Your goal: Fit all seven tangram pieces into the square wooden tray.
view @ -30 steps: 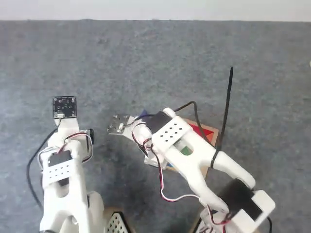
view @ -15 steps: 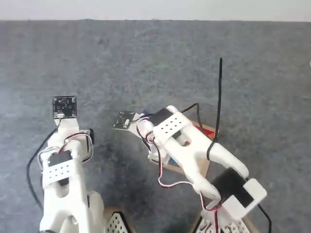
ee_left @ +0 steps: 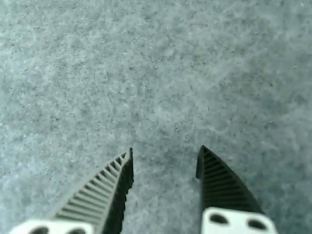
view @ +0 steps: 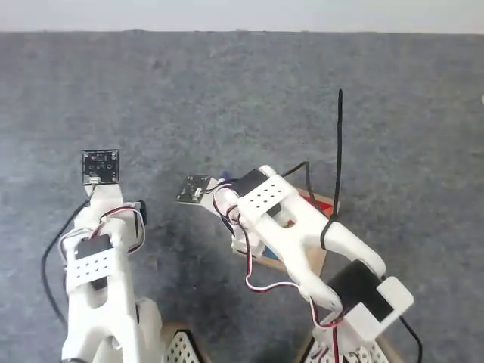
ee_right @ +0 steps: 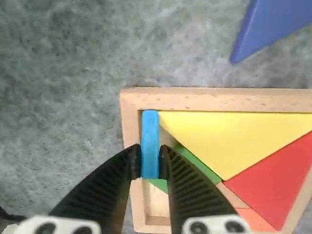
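In the right wrist view my right gripper [ee_right: 148, 152] is shut on a light blue piece [ee_right: 149, 131] that stands on edge in a corner of the square wooden tray [ee_right: 204, 99]. A yellow triangle [ee_right: 229, 139], a red triangle [ee_right: 270, 187] and a green piece [ee_right: 195, 166] lie flat in the tray. A dark blue triangle [ee_right: 278, 22] lies on the carpet just outside the rim. From above, the right arm [view: 280, 223] covers most of the tray [view: 314, 261]. My left gripper [ee_left: 165, 158] is open over bare carpet with nothing between its fingers.
Grey carpet [view: 227, 91] covers the whole table, with free room at the back and on both sides. The left arm [view: 94, 257] stands well to the left of the tray. A black cable [view: 338, 151] rises beside the right arm.
The right arm has shifted a little to the right over the tray and its cable has swung left. The left arm has not moved.
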Robot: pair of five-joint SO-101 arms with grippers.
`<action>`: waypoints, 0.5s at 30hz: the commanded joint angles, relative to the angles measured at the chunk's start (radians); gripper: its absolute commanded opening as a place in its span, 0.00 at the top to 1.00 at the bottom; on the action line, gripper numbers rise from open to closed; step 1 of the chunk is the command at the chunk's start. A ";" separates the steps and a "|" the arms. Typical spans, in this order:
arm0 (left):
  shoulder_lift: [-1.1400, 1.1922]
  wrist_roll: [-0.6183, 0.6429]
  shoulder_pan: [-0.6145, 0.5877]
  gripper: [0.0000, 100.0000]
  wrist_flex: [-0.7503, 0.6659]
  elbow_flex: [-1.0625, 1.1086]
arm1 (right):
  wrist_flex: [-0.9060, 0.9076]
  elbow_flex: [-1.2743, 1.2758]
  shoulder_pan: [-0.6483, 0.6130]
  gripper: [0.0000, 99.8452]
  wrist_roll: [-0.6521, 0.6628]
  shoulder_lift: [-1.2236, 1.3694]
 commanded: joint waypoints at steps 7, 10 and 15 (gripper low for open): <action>-0.006 0.006 0.002 0.79 -0.020 -0.041 | -0.008 -0.012 0.015 0.68 0.089 -0.012; -0.006 0.006 0.002 0.79 -0.020 -0.041 | -0.008 -0.012 0.016 0.65 0.091 -0.012; -0.006 0.006 0.002 0.79 -0.020 -0.041 | -0.004 -0.052 0.079 0.66 0.091 -0.016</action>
